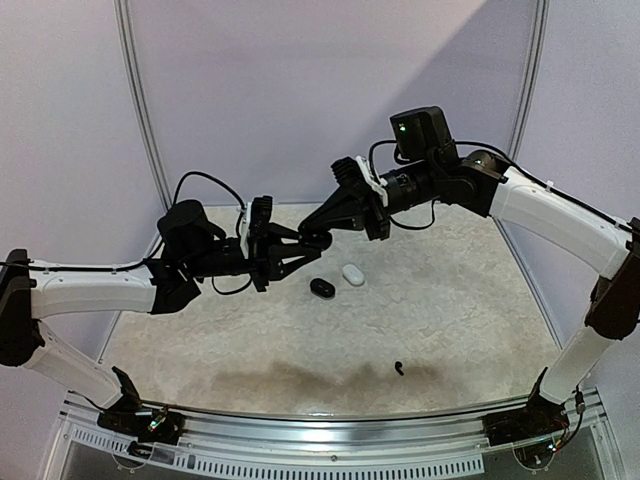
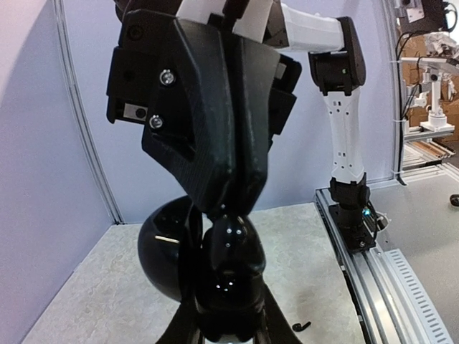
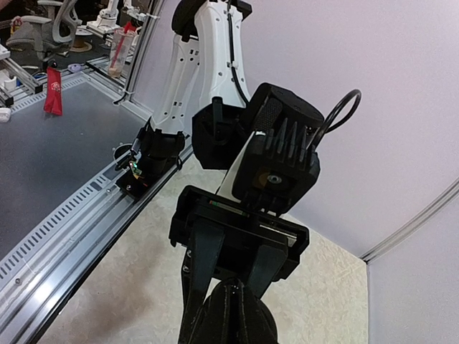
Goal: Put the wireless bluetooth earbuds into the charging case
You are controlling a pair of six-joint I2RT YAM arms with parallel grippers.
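- The charging case (image 2: 229,265) is clamped, lid open, by the left gripper (image 1: 305,247) and held above the table (image 1: 450,330), so it can be reached from the other side
- The right gripper (image 2: 231,206) is closed, its tips set against the open case; whether a bud is pinched cannot be told
- One black earbud (image 1: 398,368) is seen lying on the table, near the front edge

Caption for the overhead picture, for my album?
Left fingers hold a black charging case in mid-air, shut right fingers meet it; a black earbud lies on the table.
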